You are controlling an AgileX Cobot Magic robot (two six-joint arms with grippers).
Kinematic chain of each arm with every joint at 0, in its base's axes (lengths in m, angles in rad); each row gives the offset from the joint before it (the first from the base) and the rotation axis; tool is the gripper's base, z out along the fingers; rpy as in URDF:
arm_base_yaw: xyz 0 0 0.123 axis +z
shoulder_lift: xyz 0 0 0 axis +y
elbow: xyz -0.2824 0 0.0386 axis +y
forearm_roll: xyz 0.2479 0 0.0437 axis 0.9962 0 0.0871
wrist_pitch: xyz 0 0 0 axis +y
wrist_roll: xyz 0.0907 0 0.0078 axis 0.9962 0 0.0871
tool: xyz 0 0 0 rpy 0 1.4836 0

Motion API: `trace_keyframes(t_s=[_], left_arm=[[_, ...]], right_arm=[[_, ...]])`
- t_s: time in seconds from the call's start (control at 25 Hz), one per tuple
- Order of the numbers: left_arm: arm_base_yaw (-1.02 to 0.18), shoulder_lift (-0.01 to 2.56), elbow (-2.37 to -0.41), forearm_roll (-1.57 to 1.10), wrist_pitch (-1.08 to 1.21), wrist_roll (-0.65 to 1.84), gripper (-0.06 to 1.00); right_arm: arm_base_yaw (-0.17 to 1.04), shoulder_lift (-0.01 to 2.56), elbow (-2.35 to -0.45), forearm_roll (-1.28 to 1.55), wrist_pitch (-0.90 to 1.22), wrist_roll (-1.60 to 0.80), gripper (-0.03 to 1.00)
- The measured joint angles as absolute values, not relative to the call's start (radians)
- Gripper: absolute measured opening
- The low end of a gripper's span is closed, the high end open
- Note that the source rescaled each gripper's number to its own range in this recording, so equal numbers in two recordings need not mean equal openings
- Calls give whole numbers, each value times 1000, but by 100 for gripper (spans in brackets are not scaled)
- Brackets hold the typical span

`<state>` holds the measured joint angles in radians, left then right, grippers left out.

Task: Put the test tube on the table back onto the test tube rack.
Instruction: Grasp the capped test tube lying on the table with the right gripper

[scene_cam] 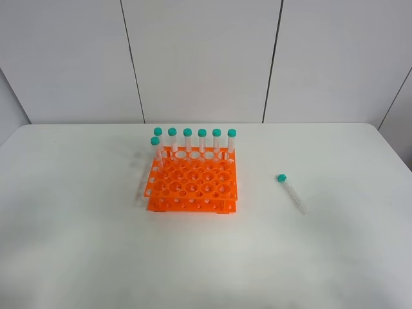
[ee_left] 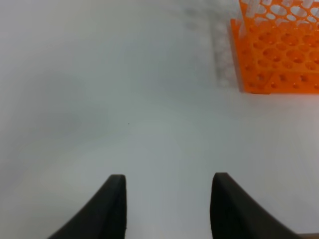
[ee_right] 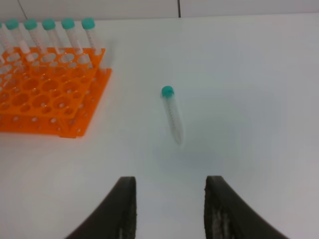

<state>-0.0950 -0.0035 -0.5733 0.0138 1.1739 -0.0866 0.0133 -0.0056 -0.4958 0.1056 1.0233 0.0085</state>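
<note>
On white matte table (scene_cam: pixel 77 257), teal-capped clear plastic tube (scene_cam: pixel 293 194) lies right of orange grid rack (scene_cam: pixel 192 188). Both grippers, right (ee_right: pixel 169 209) and left (ee_left: pixel 168 209), spread, empty. Pre-grasp; right should descend over tube.

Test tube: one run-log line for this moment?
test tube: lying on table, right of rack | left gripper: fingers open | right gripper: fingers open

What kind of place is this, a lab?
Probably a lab-style test bench: an orange test tube rack holding teal-capped tubes, one test tube lying on a plain white table, panelled walls behind.
</note>
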Motion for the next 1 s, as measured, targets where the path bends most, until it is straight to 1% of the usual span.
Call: trace_keyframes(t_s=[0.68, 1.0], left_arm=[[-95, -4, -573, 14, 1174, -87, 60], [-95, -4, -573, 14, 1174, -87, 60]], right_arm=[[13, -6, -496, 107, 1023, 9, 50], [13, 1, -508, 166, 989, 21, 50]])
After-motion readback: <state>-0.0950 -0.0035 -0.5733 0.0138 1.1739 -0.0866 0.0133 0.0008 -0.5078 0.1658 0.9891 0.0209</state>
